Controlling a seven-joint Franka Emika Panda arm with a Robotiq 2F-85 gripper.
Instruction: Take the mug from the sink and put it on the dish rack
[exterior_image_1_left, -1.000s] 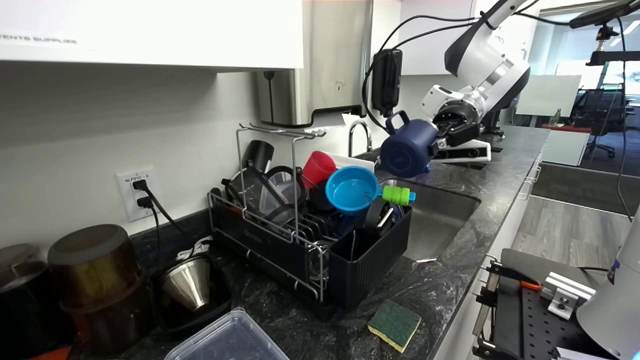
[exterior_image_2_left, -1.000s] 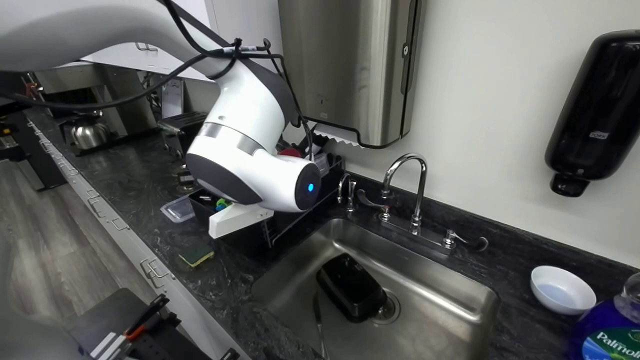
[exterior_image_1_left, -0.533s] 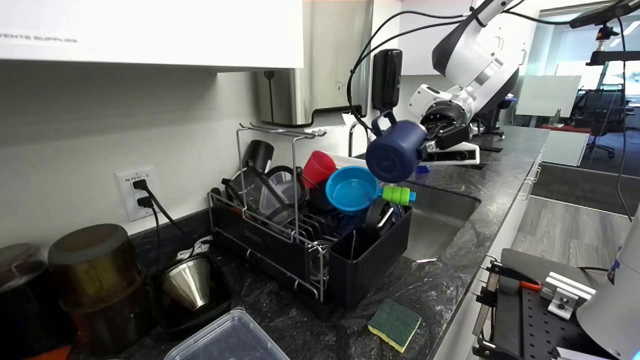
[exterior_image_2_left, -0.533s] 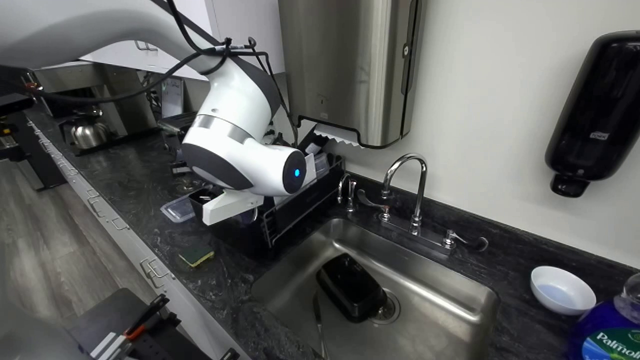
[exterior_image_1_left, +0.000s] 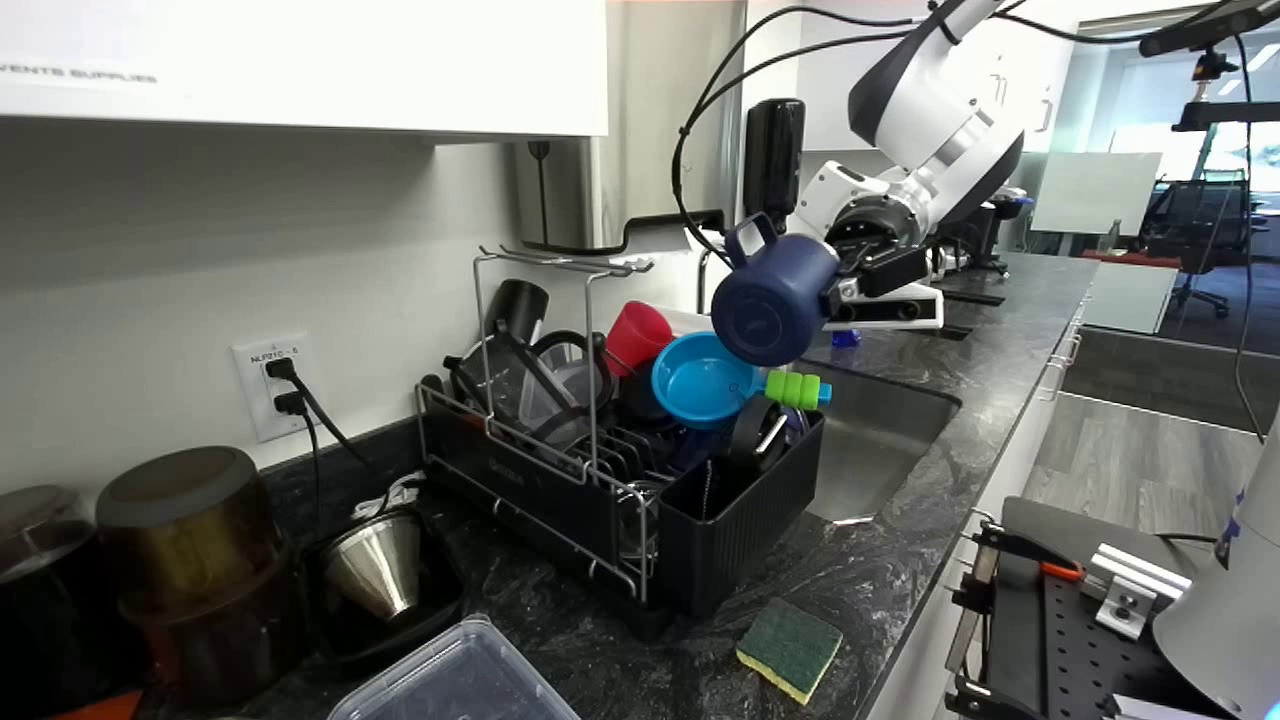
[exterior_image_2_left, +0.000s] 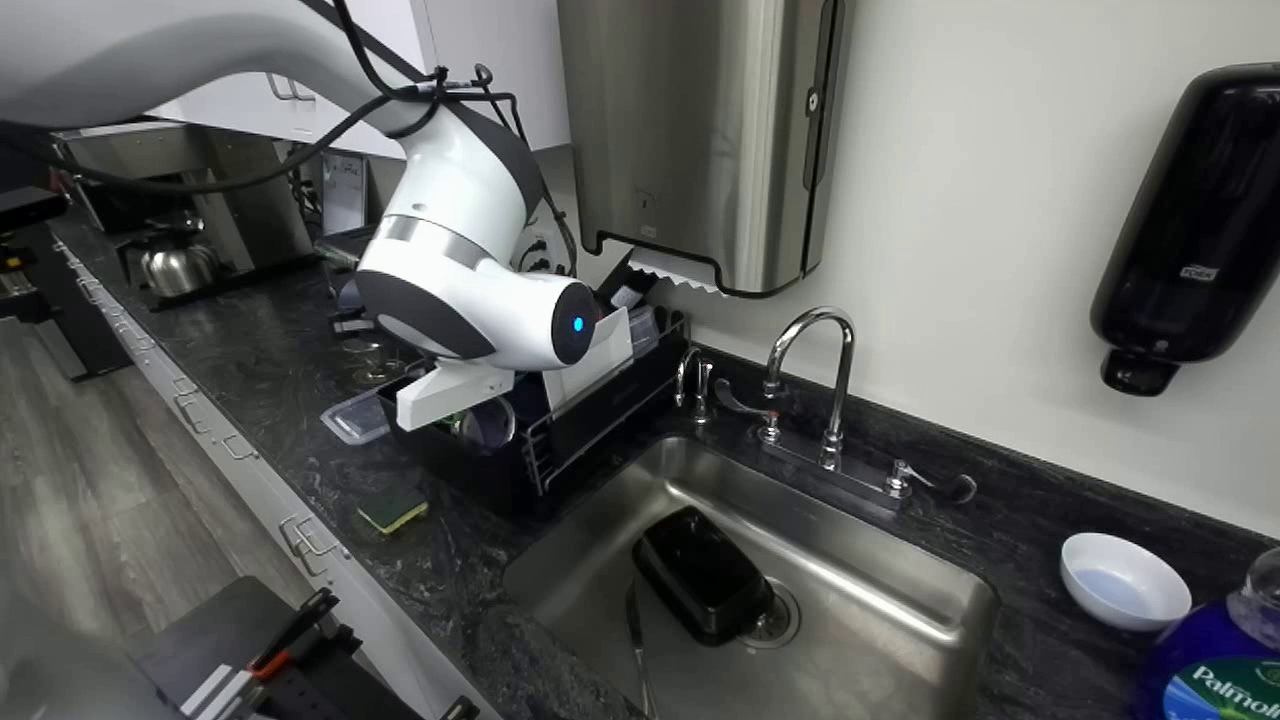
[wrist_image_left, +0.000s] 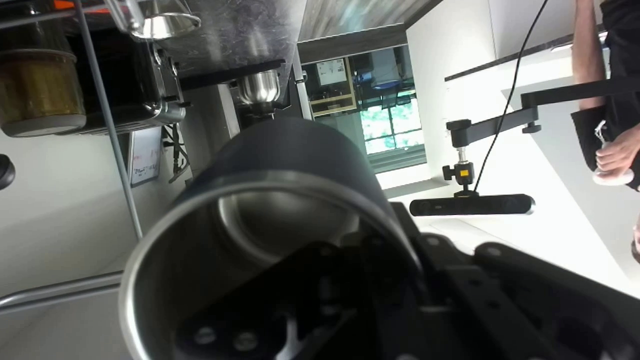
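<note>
The dark navy-blue mug (exterior_image_1_left: 768, 305) is in the air, on its side, base toward the camera and handle at the top. My gripper (exterior_image_1_left: 848, 285) is shut on its wall near the rim. In the wrist view the gripper (wrist_image_left: 392, 240) has one finger inside the steel-lined mug (wrist_image_left: 300, 150) and one outside. The dish rack (exterior_image_1_left: 540, 495), black with wire frames, stands below and to the left of the mug in that exterior view. The sink (exterior_image_2_left: 860, 650) lies beyond it. From the sink side, the arm hides the gripper and most or all of the mug.
A light-blue bowl (exterior_image_1_left: 700, 380) with a green handle sits on the rack beside a red cup (exterior_image_1_left: 638, 338). Wire posts (exterior_image_1_left: 590, 390) rise over the rack, and a black caddy (exterior_image_1_left: 745, 540) hangs at its end. A towel dispenser (exterior_image_2_left: 700, 140) and faucet (exterior_image_2_left: 845, 370) stand near.
The arm and mug have moved toward the dish rack, leftward in both exterior views, so the mug now overlaps the light-blue bowl's edge in view. The grip is unchanged.
</note>
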